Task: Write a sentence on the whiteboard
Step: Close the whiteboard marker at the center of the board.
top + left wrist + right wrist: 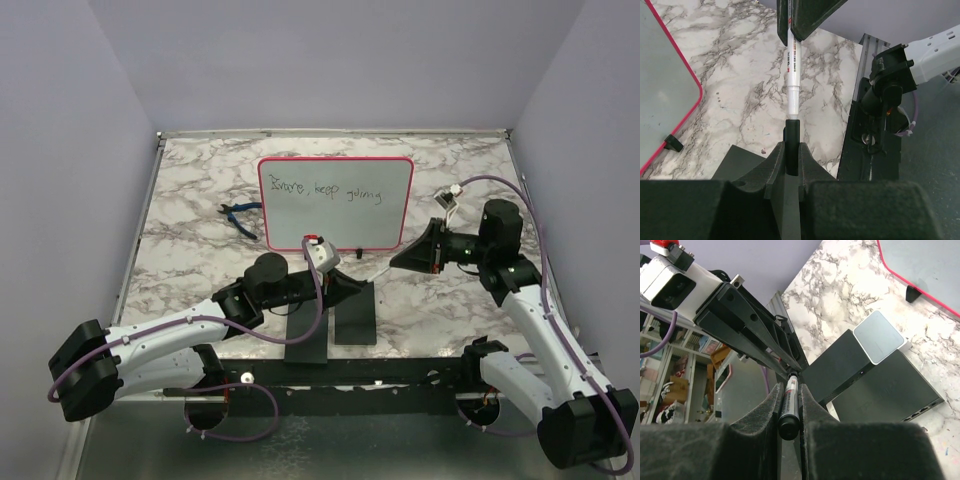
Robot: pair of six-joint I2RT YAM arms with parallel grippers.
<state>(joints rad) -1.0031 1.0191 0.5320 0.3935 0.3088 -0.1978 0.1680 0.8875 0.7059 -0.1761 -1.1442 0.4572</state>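
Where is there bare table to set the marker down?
Bare marble: left of the whiteboard, nearer than the pliers; also between the black slabs and the right arm. Crowded: centre front, where the left gripper and right gripper meet on the marker above the slabs.

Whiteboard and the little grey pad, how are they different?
The whiteboard is much bigger than the grey pad. The whiteboard has a red-pink rim; the pad's edge is plain white. The whiteboard carries a handwritten sentence; the pad is blank. The pad rests on the black slabs, while the whiteboard sits on the marble table. Both are pale rectangles with rounded corners.
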